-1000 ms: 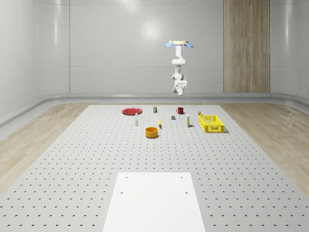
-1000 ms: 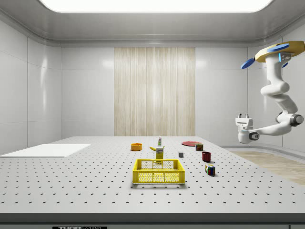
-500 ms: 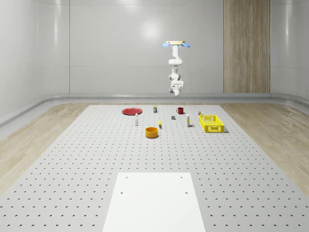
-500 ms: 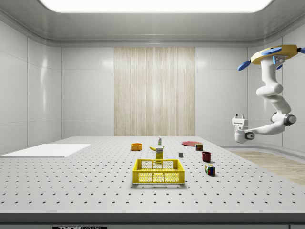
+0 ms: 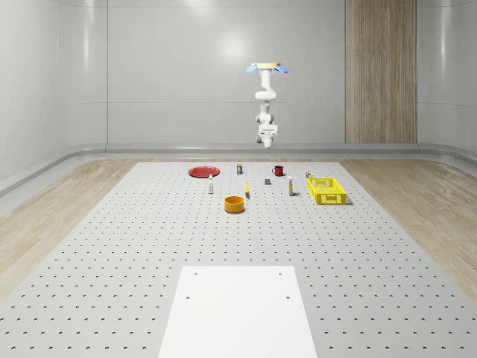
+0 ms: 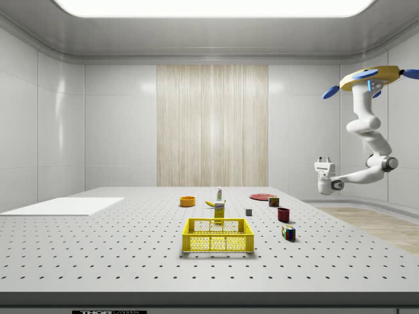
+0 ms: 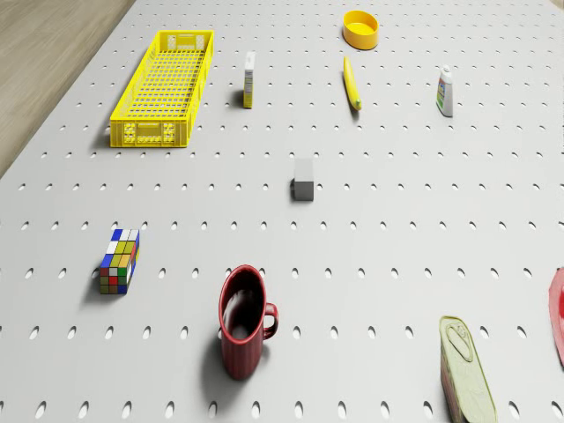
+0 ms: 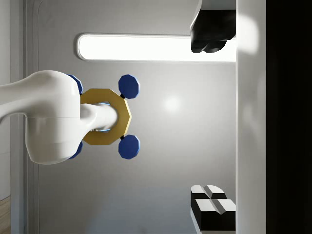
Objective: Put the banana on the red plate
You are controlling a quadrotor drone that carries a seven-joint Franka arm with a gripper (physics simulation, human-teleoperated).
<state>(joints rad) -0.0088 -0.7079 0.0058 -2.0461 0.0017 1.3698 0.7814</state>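
Drone (image 6: 370, 76) hovered beyond table's far edge | gripper (image 6: 322, 160) upturned, fingers apart, empty | banana (image 7: 352, 82) far below

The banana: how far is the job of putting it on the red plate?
Nothing is done yet. The banana lies on the table near the orange bowl, apart from the red plate. In hand: the drone hovers high near the table's far end, its gripper in the air, carrying nothing. Left: reach the banana, grasp it, carry it to the plate.
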